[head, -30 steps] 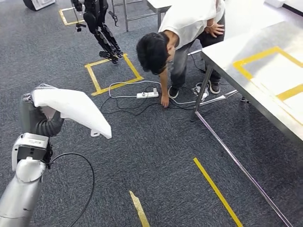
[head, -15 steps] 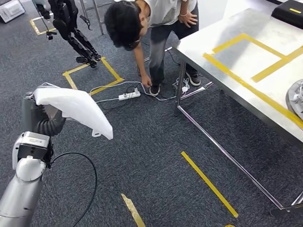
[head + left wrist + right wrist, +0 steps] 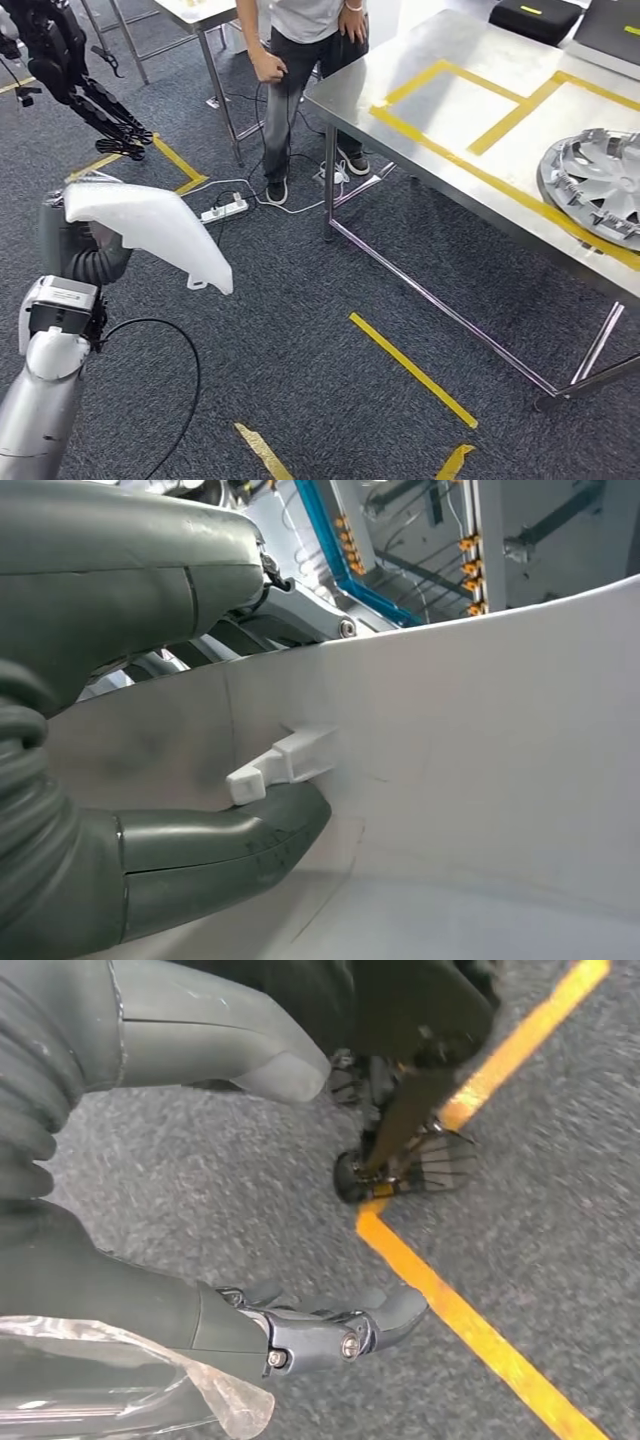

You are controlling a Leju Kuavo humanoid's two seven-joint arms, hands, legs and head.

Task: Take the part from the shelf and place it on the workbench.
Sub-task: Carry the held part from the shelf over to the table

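1. Since the earlier head views the whole scene has slid left, so the camera has turned: the bench [image 3: 483, 120] now fills the upper right, and the person [image 3: 302, 60] who was bent to the floor stands upright at its far corner.
2. Nearest, the left hand [image 3: 79, 250] grips the white part [image 3: 151, 228], holding it out over the carpet at the left; the part tilts down toward its far end.
3. From the left wrist, the thumb [image 3: 226, 845] presses the part's inner face just beside a small white clip [image 3: 279, 765].
4. The right hand [image 3: 249, 1190] hangs over grey carpet with thumb and fingers apart and nothing between them; a yellow tape line [image 3: 468, 1330] runs on the floor beneath.
5. More yellow tape strips [image 3: 411, 368] lie on the carpet between the robot and the bench.
6. A silver hubcap [image 3: 596, 185] rests on the bench's right side, beside taped yellow outlines [image 3: 453, 110].
7. Farther off, a power strip [image 3: 224, 209] lies on the floor near the person's feet.
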